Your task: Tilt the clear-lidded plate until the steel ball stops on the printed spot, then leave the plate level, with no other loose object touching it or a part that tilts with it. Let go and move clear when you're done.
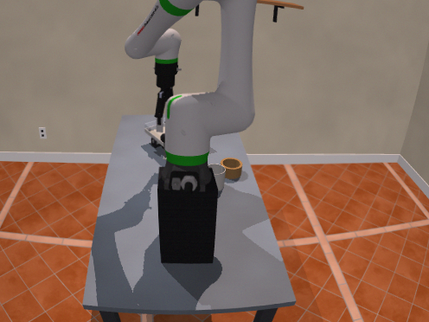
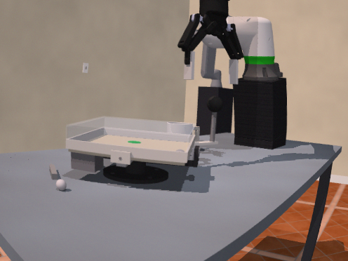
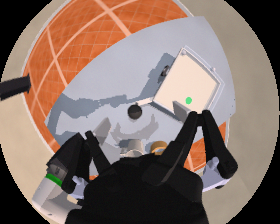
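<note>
The arm is folded over pretty hard here: the upper link is swung up from the black pedestal [image 1: 187,220], then doubled back down so the wrist is pointed straight at the worktop [image 2: 217,206]. The claw [image 2: 210,69] is hung above the black-knobbed lever [image 2: 214,104], with its fingers spread wide apart and nothing held between them; the two pale pads [image 2: 189,69] are seen on either side of the knob but well above it, not touching. The clear-lidded plate [image 2: 140,150] is sat on its round dark base [image 2: 137,174] to the side of the lever, and it is looked at as roughly level in the exterior view. The green printed spot [image 2: 134,142] is marked near the middle of the plate floor. A steel ball can't be made out under the lid. A small white ball [image 2: 61,184] is left loose on the worktop beside a little grey block [image 2: 53,171], apart from the plate. A tan cup [image 1: 231,168] and a white cup [image 1: 217,177] are parked next to the pedestal.
</note>
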Action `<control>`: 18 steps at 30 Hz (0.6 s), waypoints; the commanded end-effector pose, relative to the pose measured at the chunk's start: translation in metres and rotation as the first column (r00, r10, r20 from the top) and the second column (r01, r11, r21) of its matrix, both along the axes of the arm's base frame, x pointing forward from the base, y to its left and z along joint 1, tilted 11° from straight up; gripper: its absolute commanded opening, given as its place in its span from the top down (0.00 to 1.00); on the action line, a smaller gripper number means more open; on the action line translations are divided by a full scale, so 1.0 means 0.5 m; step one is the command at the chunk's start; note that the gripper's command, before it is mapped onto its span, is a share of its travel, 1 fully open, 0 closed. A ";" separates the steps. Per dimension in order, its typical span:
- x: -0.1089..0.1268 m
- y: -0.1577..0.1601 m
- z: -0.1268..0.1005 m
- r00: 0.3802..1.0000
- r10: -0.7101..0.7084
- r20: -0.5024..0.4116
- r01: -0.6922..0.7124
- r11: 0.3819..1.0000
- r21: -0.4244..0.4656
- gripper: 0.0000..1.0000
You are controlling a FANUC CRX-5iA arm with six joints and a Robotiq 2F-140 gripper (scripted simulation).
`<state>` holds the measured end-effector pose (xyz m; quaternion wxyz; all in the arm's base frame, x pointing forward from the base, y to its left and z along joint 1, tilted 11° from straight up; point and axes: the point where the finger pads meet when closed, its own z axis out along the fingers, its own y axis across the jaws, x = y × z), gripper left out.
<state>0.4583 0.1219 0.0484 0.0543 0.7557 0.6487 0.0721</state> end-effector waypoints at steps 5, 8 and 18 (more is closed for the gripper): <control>-0.034 -0.013 -0.016 0.999 0.037 0.013 -0.037 0.999 0.001 0.58; -0.034 -0.013 -0.016 0.999 0.037 0.013 -0.037 0.999 0.001 0.58; -0.034 -0.013 -0.016 0.999 0.037 0.013 -0.037 0.999 0.001 0.58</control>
